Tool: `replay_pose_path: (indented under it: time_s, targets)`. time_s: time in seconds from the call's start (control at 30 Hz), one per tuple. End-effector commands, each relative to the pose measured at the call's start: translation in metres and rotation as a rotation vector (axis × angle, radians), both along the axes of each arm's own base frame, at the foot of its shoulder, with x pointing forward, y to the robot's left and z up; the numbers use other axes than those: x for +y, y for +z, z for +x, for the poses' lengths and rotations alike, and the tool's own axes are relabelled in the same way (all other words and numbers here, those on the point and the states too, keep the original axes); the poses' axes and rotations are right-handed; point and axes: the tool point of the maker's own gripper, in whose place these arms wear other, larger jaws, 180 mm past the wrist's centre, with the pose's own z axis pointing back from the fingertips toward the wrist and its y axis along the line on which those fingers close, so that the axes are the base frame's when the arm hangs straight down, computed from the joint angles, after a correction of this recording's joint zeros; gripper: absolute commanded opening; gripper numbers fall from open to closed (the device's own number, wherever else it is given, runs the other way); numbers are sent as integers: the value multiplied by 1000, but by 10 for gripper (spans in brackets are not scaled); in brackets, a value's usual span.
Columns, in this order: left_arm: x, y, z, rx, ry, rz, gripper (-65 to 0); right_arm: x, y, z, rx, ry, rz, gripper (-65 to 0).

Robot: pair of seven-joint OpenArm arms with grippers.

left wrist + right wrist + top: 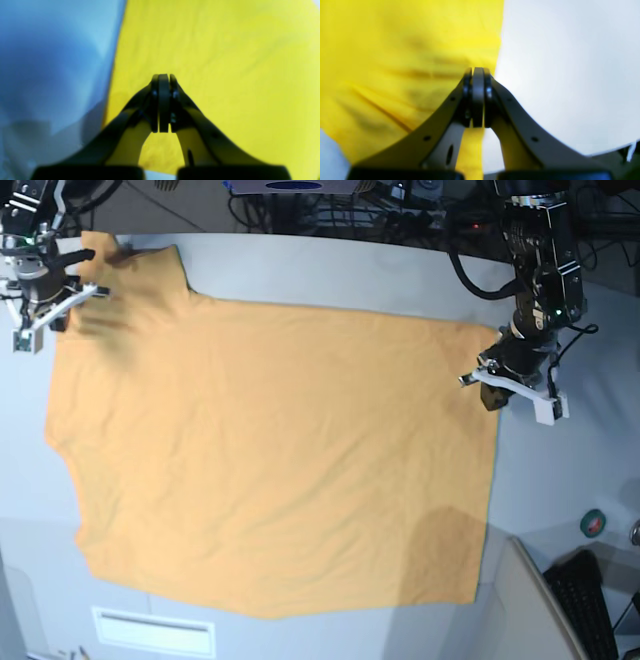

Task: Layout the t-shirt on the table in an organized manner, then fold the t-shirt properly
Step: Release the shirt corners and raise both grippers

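The light-orange t-shirt [270, 460] lies spread flat on the white table [330, 275], its hem toward the right of the base view. My left gripper [488, 388] is shut with its tips above the cloth just inside the hem edge. The left wrist view shows the shut tips [163, 75] above smooth cloth [225, 62] beside bare table [50, 62]; no cloth shows between the pads. My right gripper [62, 318] is shut at the far-left sleeve. In the right wrist view, creases in the cloth [395, 50] run toward its tips [478, 68].
A small inset slot plate [153, 632] sits near the front edge below the shirt. A green tape roll [594, 523] and a keyboard [590, 600] lie at the front right. Cables run along the back. The table's edge [607, 150] shows beside the right gripper.
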Motion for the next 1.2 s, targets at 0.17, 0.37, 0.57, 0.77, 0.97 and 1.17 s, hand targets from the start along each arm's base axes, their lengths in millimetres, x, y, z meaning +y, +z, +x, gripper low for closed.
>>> replay_pose_path:
  time_s: [0.17, 0.37, 0.57, 0.77, 0.97, 1.17]
  targets:
    - [22, 5, -36, -14, 90, -77, -650, 2, 9, 6, -61, -20, 52, -629]
    - [45, -22, -72, 34, 252, -226, -375, 6, 24, 12, -190, -99, 265, -297]
    - [33, -44, -83, 65, 208, -285, -109, 3, 21, 10, -204, -129, 330, -275]
    - [21, -58, -76, 66, 164, -329, -95, -7, 13, 8, -229, -125, 375, -275]
    - [21, -58, -69, 63, 152, -314, -95, -32, -9, -7, -150, -199, 450, -275]
    - [21, -69, -73, 101, 153, -298, -221, -38, -9, -12, -151, -187, 463, -275]
